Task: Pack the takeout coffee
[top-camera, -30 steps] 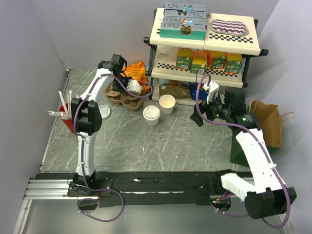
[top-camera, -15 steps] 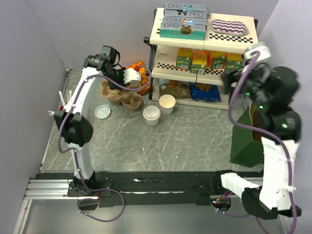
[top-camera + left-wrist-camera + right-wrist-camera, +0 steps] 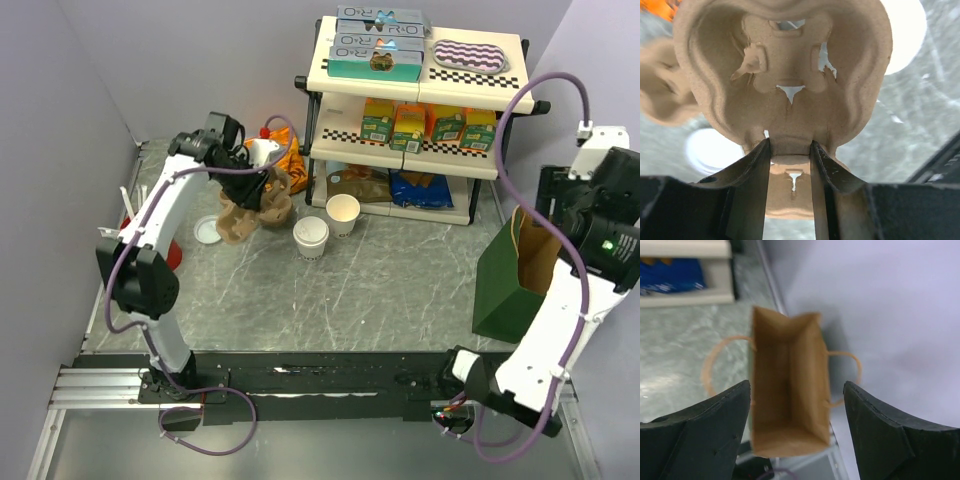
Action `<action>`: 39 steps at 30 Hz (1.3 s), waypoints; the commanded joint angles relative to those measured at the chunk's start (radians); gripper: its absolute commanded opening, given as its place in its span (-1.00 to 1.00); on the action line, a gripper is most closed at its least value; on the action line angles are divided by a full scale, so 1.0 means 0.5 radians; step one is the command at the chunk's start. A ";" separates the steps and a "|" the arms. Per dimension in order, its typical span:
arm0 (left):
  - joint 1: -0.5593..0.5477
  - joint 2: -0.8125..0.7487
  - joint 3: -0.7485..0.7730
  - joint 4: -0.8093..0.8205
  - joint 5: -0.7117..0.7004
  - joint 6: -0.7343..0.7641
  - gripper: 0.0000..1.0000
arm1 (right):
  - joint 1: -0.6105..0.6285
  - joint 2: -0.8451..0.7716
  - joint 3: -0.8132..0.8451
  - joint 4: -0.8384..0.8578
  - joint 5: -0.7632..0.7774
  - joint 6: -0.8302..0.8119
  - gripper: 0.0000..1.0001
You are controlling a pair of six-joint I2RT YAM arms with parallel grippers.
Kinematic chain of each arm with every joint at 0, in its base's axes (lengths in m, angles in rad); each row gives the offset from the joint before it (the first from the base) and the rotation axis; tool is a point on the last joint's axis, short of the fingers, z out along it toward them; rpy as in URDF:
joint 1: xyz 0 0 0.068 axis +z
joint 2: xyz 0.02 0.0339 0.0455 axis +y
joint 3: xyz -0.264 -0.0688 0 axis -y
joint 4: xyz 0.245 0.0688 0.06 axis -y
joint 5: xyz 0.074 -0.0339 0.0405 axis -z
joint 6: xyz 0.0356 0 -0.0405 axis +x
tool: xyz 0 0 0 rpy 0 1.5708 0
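The takeout coffee, a cream cup with a white lid, stands on the table in front of the shelf. A like cup without a lid stands just behind it. My left gripper is shut on the middle ridge of the brown pulp cup carrier, which hangs tilted just left of the lidded cup. In the left wrist view the carrier fills the picture. My right gripper is open and empty, high above the open paper bag.
The green and brown bag stands at the right edge of the table. A loose white lid lies left of the carrier. A three-tier shelf with boxes and cartons fills the back. A red holder with straws sits by the left wall.
My left gripper raised the carrier a little, left of the lidded cup. My right arm swung from mid-table up and right, over the bag.
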 commanded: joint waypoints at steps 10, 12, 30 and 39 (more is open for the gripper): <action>-0.002 -0.389 -0.169 0.456 0.156 -0.501 -0.99 | -0.505 0.080 -0.530 -0.190 -0.038 -0.174 0.67; -0.002 -0.380 -0.132 0.423 0.162 -0.504 -0.99 | -0.560 0.105 -0.582 -0.129 -0.063 -0.196 0.65; -0.084 -0.635 0.042 0.690 0.586 -0.327 -0.99 | -0.603 0.072 -0.886 0.157 -0.302 -0.457 -0.90; -0.505 -0.674 0.144 0.625 0.638 0.038 -0.99 | -0.463 -0.360 -1.030 -0.085 -0.645 -0.730 -0.99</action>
